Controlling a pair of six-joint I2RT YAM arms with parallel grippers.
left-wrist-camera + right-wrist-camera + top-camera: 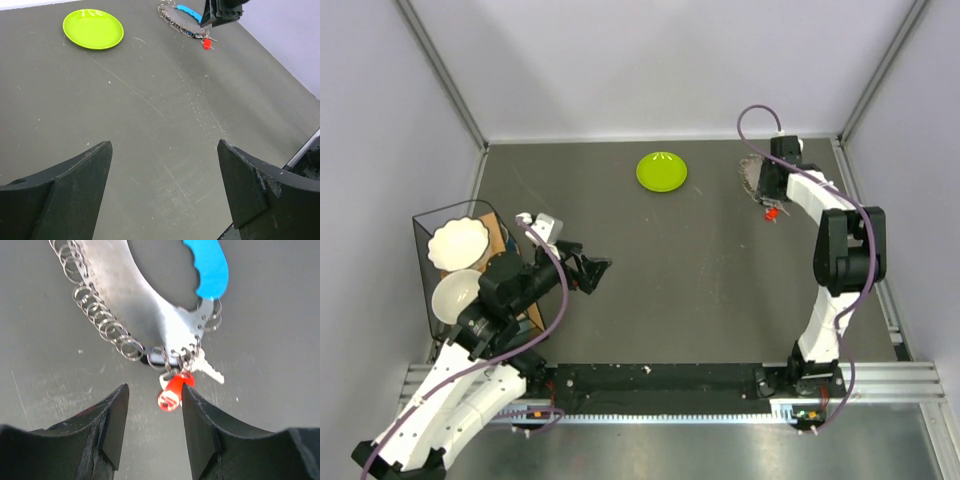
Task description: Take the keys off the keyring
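The keyring (145,305) is a grey metal crescent with many small rings and a bright blue piece (210,267); it lies at the back right of the table (752,172), also in the left wrist view (181,17). A red-headed key (172,390) and a plain silver key (207,367) hang from its rings. The red key shows from above (772,213) and in the left wrist view (207,44). My right gripper (152,395) is open, just above the keys, the red head beside its right finger. My left gripper (164,150) is open and empty, far away at the left (592,270).
A lime-green plate (661,171) sits at the back middle, also in the left wrist view (93,29). A wire basket (455,250) with white bowls stands at the left edge. Grey walls enclose the table.
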